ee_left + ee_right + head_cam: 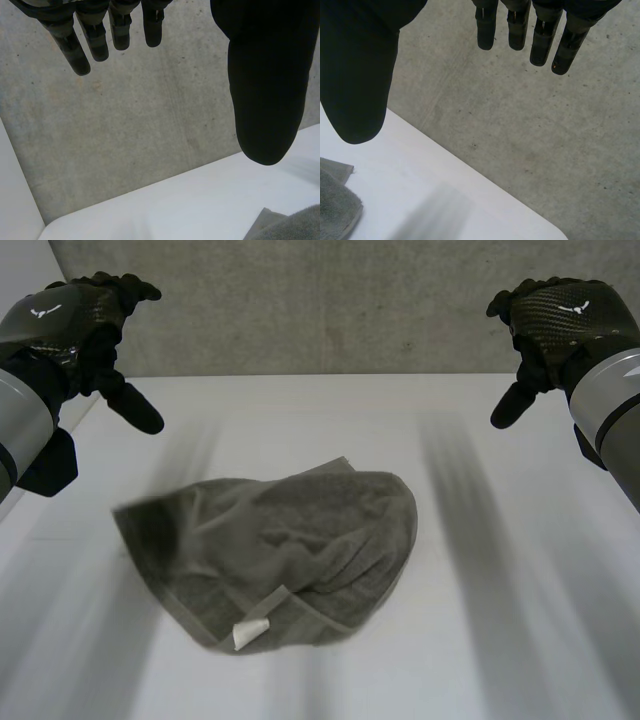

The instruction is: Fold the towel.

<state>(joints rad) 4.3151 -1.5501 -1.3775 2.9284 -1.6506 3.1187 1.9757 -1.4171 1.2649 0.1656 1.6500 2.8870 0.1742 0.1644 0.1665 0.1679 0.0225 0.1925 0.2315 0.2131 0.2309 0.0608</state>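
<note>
Grey towel (300,550) crumpled, loosely folded, mid-table, white tag showing.

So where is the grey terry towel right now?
In the head view the crumpled grey terry towel lies on the white table near its middle, slightly to the robot's left, apart from the left hand and the right hand.

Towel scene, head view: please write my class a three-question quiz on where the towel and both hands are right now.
1. True or false: the left hand is gripping the towel.
2. Where on the towel is the small white tag? A) at the edge nearest the camera; B) at the far edge; C) in the middle.
3. Are the fingers of the right hand open or shut?

Key:
1. False; both hands are apart from the towel.
2. A.
3. Open; they are straight and hold nothing.
</note>
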